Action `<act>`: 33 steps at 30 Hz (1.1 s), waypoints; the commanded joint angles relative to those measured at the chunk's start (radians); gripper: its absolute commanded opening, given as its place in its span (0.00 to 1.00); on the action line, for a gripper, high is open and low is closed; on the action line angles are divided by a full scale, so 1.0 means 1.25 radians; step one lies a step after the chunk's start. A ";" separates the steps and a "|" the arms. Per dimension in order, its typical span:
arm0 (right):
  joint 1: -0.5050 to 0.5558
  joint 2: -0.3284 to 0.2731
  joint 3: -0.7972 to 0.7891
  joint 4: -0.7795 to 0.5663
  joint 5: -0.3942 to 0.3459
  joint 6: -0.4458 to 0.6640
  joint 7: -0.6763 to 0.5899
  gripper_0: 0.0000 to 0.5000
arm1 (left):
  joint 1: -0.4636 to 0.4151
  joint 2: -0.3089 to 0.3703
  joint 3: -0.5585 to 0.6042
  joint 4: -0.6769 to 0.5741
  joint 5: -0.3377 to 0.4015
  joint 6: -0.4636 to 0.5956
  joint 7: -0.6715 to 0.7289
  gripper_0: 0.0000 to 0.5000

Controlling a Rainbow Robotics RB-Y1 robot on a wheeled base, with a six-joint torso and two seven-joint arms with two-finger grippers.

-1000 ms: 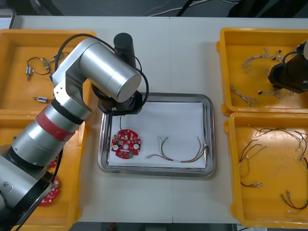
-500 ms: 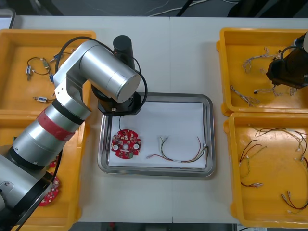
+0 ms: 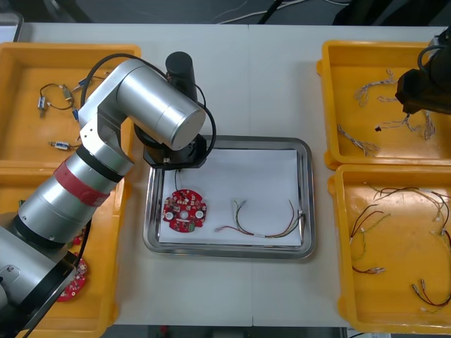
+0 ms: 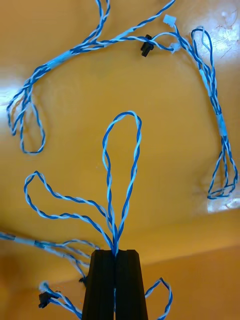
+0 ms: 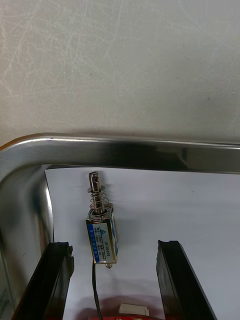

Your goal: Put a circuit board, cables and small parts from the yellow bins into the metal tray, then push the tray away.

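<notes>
Left gripper (image 5: 114,245): fingers spread wide, holding nothing. It sits low over the metal tray (image 5: 125,150), at the tray's far corner on the robot's left side. One small metal part (image 5: 102,235), with a spring on its end, lies flat on the tray's white liner (image 5: 165,200) between the fingers. It is closer to one finger and touches neither. Its black lead runs back under the gripper. The tray rim curves just ahead of the fingertips, with bare table (image 5: 120,60) beyond that. An edge of the red circuit board (image 5: 132,312) shows behind the part, back toward the wrist.

Front view: the left arm (image 3: 151,105) covers its gripper. The circuit board (image 3: 185,210) lies in the tray on the gripper's near side. The red and yellow cable (image 3: 264,229) is farther off, toward the robot's right.

Right gripper (image 4: 115,251): fingers pinched together on a twisted blue and white cable (image 4: 120,150). Its loop stands straight out past the fingertips, and other strands trail back beside the fingers. The gripper (image 3: 426,91) is over the far yellow bin (image 3: 331,105) on the robot's right, well apart from the tray. More blue and white cables (image 4: 65,55) lie on the bin floor ahead of the fingertips. Can't tell if the held cable is clear of the floor.
</notes>
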 commanded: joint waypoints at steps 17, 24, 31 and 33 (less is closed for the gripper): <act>-0.016 -0.060 -0.063 -0.194 -0.126 0.207 0.088 0.00 | -0.025 -0.001 0.082 -0.158 0.083 0.125 -0.040 1.00; -0.015 -0.045 -0.062 -0.255 -0.139 0.223 0.191 0.00 | -0.036 0.041 0.179 -0.227 0.150 0.173 -0.049 1.00; -0.015 -0.012 0.001 -0.350 -0.155 0.223 0.238 0.00 | -0.034 0.112 0.275 -0.271 0.195 0.173 -0.063 1.00; -0.015 0.001 0.032 -0.383 -0.159 0.223 0.230 0.00 | -0.030 0.132 0.303 -0.272 0.199 0.173 -0.065 1.00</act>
